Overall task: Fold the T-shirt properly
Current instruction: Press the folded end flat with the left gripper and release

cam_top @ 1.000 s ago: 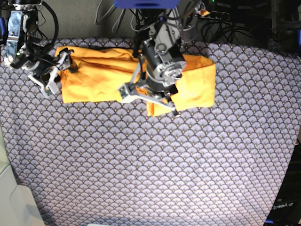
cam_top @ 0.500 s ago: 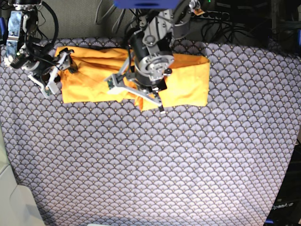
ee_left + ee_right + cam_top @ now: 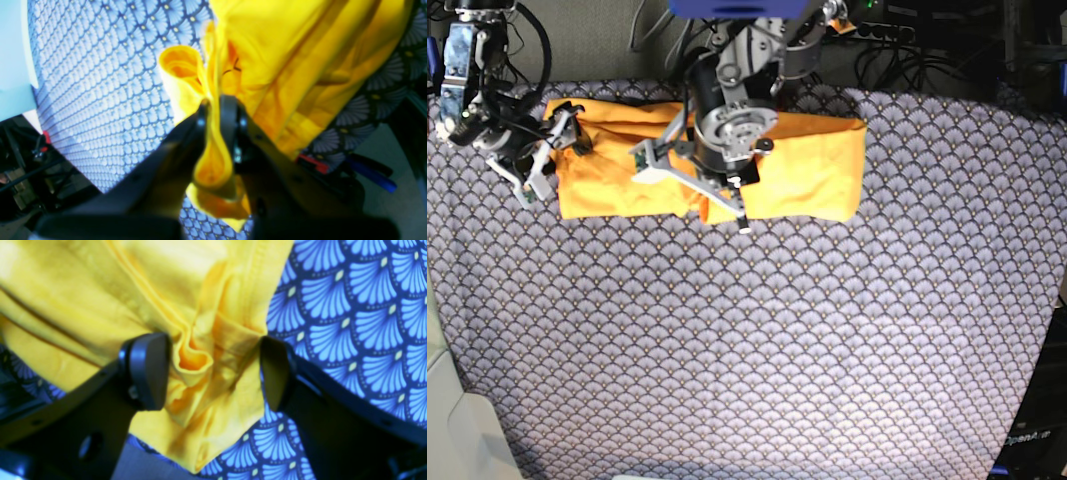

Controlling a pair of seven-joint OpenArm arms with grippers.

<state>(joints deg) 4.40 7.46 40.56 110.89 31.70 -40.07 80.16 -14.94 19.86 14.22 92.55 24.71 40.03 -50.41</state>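
With your left gripper point(image 3: 217, 106) pinching the shirt point(image 3: 807, 165) fold and right gripper point(image 3: 213, 373) spread around its end, lay the fold flat, edges aligned.

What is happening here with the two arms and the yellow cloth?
A two-armed robot is folding a yellow-orange T-shirt on a scallop-patterned cloth. The left tool is shut on a bunched fold of fabric, above the shirt's middle in the base view. The right tool stands open around the shirt's other end, not clamping it.
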